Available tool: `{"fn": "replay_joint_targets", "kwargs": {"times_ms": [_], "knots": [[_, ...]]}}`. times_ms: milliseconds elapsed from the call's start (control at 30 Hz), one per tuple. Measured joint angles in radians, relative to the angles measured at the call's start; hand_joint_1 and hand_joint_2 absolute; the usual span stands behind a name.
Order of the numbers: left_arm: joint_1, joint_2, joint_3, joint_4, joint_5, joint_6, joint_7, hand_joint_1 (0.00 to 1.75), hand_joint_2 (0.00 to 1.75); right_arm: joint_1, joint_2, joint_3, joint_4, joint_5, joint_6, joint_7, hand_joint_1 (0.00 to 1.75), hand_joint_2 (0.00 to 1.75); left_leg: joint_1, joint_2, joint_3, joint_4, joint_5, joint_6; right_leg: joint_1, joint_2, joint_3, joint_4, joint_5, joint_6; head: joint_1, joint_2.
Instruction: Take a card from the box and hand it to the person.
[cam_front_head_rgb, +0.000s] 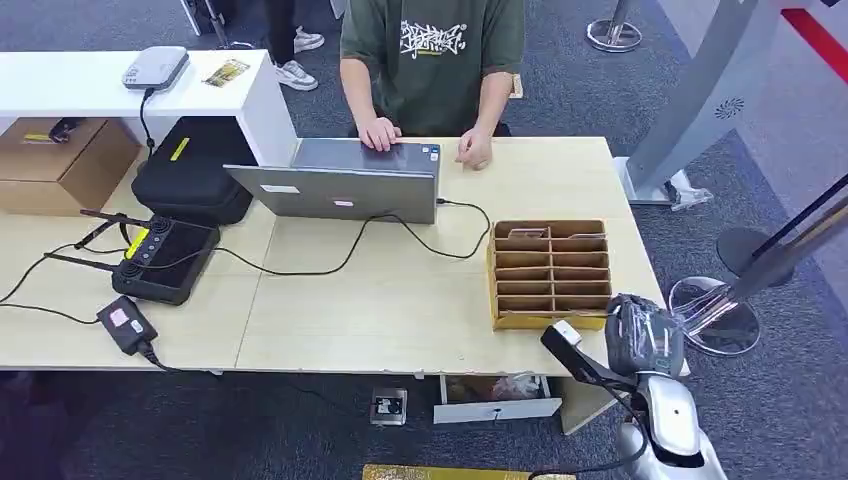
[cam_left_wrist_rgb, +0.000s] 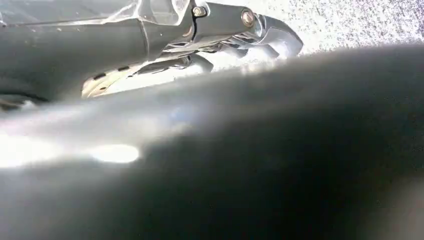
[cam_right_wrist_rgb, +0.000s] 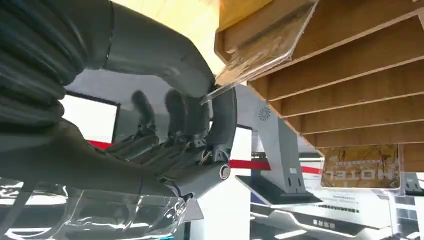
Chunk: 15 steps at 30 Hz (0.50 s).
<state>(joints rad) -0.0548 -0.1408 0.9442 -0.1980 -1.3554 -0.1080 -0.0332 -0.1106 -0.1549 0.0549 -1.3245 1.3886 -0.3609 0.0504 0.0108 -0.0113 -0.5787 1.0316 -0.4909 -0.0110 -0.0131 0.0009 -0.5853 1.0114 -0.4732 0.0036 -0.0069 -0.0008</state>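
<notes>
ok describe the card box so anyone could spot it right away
On the light wood table, look right of the grey laptop, near the right edge. The box is tan cardboard split into a stack of narrow slots, unlike the plain carton far left.

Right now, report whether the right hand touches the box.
Cannot tell: in the right wrist view the right hand overlaps the box edge, neither contact nor gap plain.

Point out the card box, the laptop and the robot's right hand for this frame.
card box (cam_front_head_rgb: 549, 320): head view, on its front cardboard wall.
laptop (cam_front_head_rgb: 340, 188): head view, on the back of its open lid.
right hand (cam_front_head_rgb: 643, 337): head view, on the hand's grey back, just beside the box's near right corner.
</notes>
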Motion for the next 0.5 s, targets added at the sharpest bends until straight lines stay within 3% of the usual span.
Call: {"fn": "replay_joint_targets", "kwargs": {"times_ms": [200, 500], "knots": [[0.000, 0.000, 0.000, 0.000, 0.000, 0.000, -0.002, 0.00, 0.00, -0.008, 0.008, 0.004, 0.014, -0.014, -0.014, -0.025, 1.75, 1.75, 0.000, 0.000, 0.000, 0.000, 0.000, 0.000, 0.000, 0.000, 0.000, 0.000, 0.000, 0.000, 0.000, 0.000], [-0.001, -0.001, 0.000, 0.000, 0.000, 0.000, -0.008, 0.00, 0.00, -0.031, 0.019, 0.018, -0.010, -0.059, -0.140, -0.098, 1.75, 1.75, 0.000, 0.000, 0.000, 0.000, 0.000, 0.000, 0.000, 0.000, 0.000, 0.000, 0.000, 0.000, 0.000, 0.000]]}}
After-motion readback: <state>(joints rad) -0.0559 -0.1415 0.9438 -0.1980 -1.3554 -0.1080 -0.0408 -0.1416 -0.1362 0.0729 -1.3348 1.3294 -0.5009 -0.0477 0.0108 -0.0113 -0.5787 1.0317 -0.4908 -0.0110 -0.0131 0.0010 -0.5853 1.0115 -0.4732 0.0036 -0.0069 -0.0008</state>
